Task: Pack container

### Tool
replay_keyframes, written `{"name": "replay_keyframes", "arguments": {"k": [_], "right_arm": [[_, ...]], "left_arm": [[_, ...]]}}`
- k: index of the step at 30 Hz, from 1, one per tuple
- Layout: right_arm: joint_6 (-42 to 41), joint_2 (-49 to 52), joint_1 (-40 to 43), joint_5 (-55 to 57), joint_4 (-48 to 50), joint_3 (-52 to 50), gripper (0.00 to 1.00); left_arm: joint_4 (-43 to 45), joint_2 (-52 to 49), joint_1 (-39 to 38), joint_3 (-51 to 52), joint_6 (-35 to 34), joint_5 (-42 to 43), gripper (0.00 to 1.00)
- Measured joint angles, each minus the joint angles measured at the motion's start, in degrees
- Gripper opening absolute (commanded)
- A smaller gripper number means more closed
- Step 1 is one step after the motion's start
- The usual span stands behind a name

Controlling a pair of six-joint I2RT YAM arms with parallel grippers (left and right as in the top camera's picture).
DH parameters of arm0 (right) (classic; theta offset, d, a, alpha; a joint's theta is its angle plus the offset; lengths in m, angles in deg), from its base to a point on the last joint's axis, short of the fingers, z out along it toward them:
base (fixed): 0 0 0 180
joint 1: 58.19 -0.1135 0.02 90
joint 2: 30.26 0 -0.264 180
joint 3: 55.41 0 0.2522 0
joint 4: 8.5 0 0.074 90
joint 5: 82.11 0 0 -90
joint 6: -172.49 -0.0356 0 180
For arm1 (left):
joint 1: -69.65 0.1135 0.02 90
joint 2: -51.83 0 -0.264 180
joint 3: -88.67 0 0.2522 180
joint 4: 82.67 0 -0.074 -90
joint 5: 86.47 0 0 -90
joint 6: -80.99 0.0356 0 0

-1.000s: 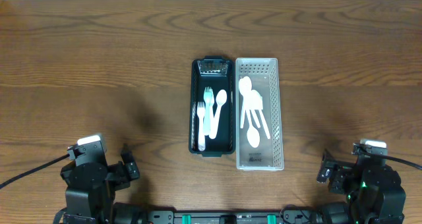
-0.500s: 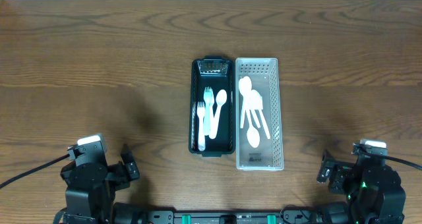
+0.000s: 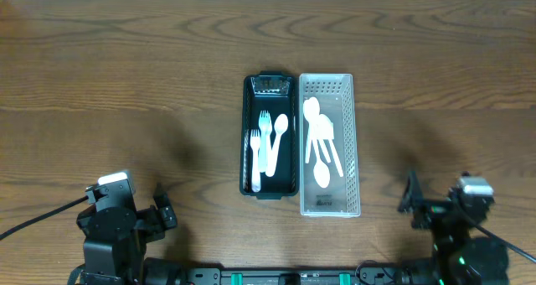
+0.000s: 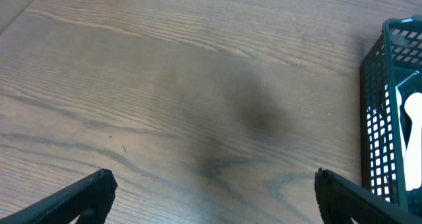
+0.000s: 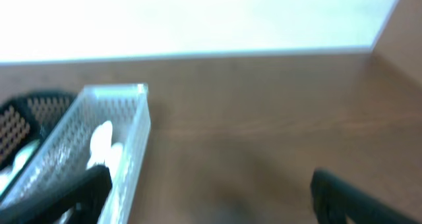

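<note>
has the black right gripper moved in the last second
Yes. In the overhead view the black right gripper has crept up the frame, its tips now about level with the near end of the unmoved clear perforated plastic basket.

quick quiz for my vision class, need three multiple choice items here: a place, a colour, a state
1. The clear perforated plastic basket sits where against the black mesh basket? A on top; B beside, right arm's side; C beside, left arm's side.
2. The plastic cutlery in both baskets is: A white; B red; C black.
3. The left gripper and right gripper are: A both shut; B shut on forks; C both open, empty.
B, overhead shows them side by side; A, every piece is white; C, wrist views show both jaws wide with nothing between.
</note>
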State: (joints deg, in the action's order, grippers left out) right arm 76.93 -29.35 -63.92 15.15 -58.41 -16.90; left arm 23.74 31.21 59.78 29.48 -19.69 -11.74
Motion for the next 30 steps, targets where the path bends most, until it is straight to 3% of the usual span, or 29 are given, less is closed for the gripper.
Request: {"name": "replay_keyframes", "arguments": {"k": [5, 10, 30], "right_arm": [[2.40, 0.11, 0.00, -2.75, 20.79, -11.56, 0.99], [3.87, 0.02, 0.00, -3.69, 33.18, -19.45, 0.99], [10.45, -0.17, 0.37, -5.35, 32.13, -24.20, 0.99]], "left_arm": [[-0.04, 0.00, 0.00, 0.07, 0.00, 0.00, 0.98], [-0.04, 0.00, 0.00, 0.09, 0.00, 0.02, 0.98], [-0.04, 0.00, 0.00, 0.09, 0.00, 0.00, 0.98]]}}
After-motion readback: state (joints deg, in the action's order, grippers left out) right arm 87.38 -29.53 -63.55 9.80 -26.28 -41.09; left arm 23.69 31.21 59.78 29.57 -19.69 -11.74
